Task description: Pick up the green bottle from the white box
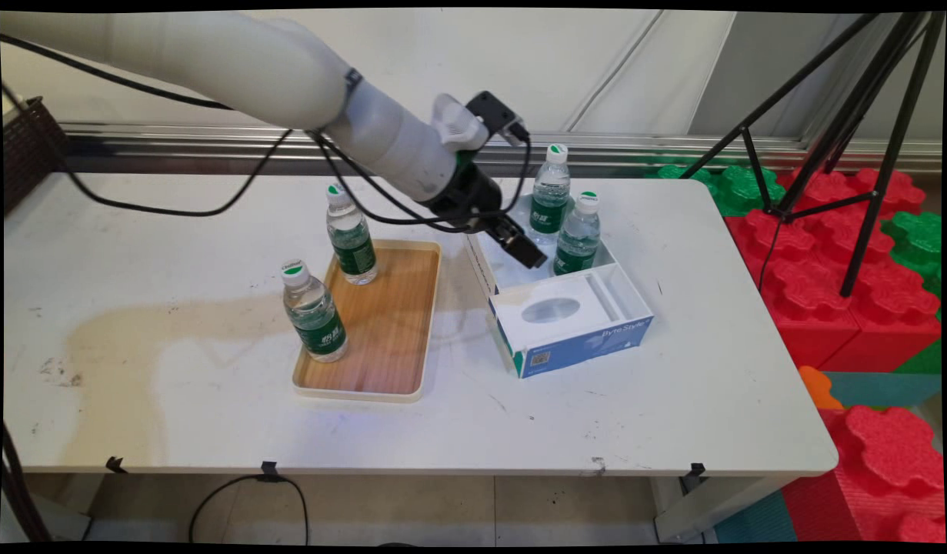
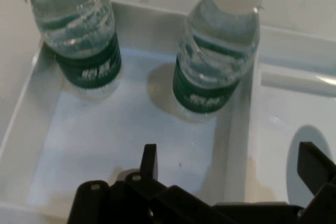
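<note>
Claw (image 1: pixel 525 248) of the white arm hangs low over the open white box (image 1: pixel 511 273), its two fingers spread apart and holding nothing; in the hand view one finger (image 2: pixel 149 162) rises over the box floor and the other stands over the box's covered part. Two water bottles stand upright in the box's far end: the nearer bottle (image 1: pixel 578 235) just beside the claw, against the inner wall, and the farther bottle (image 1: pixel 551 191) behind it. Both have green labels and white caps. Two further bottles stand on the wooden tray (image 1: pixel 392 323) to the left on the surface (image 1: pixel 211 400), one at its far end (image 1: pixel 351 237) and one at its near left corner (image 1: pixel 314 312). The box's blue-printed near part bears an oval opening (image 1: pixel 550 311). The hand view cuts off the farther bottle's cap, and the claw's linkage hides the box's near floor.
</note>
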Controlling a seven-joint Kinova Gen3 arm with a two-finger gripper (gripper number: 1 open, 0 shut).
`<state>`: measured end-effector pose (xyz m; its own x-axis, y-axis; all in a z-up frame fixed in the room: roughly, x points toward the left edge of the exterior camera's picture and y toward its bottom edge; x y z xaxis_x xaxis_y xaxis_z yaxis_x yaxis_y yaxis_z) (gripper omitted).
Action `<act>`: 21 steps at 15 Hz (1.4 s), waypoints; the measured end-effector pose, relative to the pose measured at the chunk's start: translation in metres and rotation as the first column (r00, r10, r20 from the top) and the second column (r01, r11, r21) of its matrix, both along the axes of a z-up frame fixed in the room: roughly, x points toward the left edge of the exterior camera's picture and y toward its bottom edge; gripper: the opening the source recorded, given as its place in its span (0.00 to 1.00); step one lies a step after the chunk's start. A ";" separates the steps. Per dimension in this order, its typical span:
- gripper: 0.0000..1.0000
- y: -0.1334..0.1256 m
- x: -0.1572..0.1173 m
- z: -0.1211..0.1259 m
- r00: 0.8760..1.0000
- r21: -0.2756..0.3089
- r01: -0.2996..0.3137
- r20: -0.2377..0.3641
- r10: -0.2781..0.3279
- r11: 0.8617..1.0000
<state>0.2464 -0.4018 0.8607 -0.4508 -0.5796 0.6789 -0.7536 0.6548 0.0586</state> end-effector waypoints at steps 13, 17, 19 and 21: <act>1.00 -0.054 -0.038 -0.050 0.996 -0.068 0.026 -0.082 -0.031 0.997; 1.00 -0.063 -0.043 -0.060 0.994 -0.086 0.037 -0.096 -0.045 0.996; 1.00 -0.066 -0.045 -0.063 0.994 -0.097 0.041 -0.102 -0.051 0.994; 0.00 -0.068 -0.046 -0.064 0.993 -0.109 0.046 -0.105 -0.058 0.993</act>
